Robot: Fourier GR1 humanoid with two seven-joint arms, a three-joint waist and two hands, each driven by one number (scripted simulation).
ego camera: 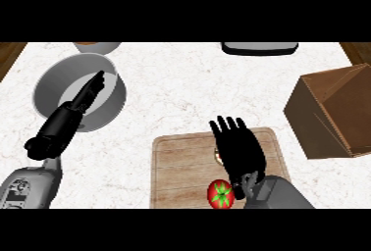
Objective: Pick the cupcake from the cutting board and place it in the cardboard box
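The cupcake lies on the cutting board, towards the board's far right part, and is almost wholly hidden under the right hand. Only a thin pale-brown sliver shows at the hand's left edge, so its shape, which way it points and its long axis cannot be told. The right hand lies over it with fingers straight and spread apart, pointing away from the robot, curled round nothing. A red tomato with a green star-shaped stem sits on the board's near edge, just beside the right wrist. The brown cardboard box stands on the white marbled desk to the right of the board and apart from it. The left hand reaches over a grey round bowl at the desk's far left, its fingers straight and together, holding nothing.
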